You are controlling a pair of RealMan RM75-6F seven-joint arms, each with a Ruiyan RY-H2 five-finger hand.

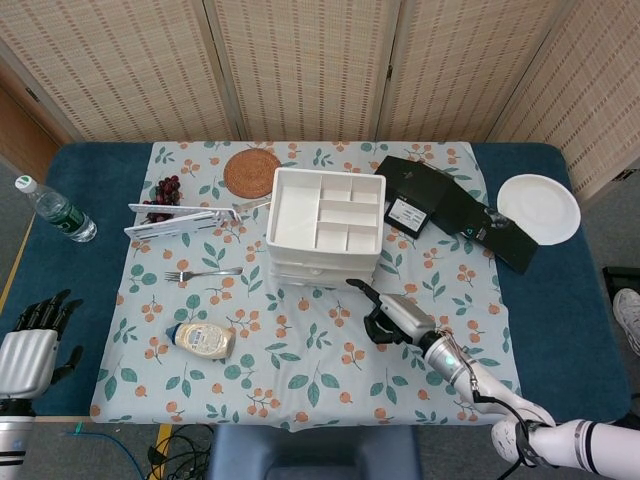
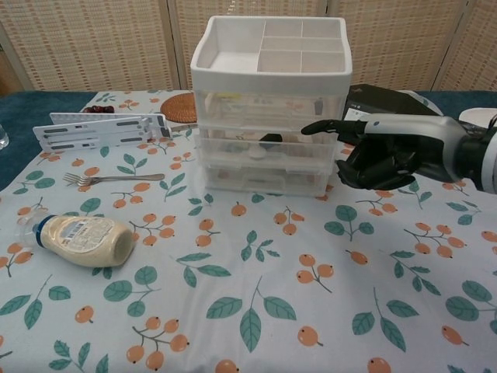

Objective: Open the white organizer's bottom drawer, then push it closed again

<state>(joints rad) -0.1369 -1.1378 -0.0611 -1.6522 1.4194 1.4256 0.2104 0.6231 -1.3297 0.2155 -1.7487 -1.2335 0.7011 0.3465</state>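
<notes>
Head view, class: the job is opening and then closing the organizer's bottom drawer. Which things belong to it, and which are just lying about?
Belongs to the job:
white plastic drawer organizer
its bottom drawer
right robot hand

Just lying about:
mayonnaise bottle
metal fork
round woven coaster
white round plate
clear water bottle

Head view overhead, far; chest view low, close (both share organizer (image 1: 324, 228)).

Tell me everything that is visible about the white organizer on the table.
The white organizer is a boxy unit of white plastic, as it looks, with clear-fronted drawers stacked under an open top tray split into compartments. The middle drawer looks partly open; the other drawers, the bottom drawer included, look closed. It stands upright on the flowered tablecloth, near the middle of the table. The right robot hand hovers by its front right corner; nothing visibly touches it.
</notes>
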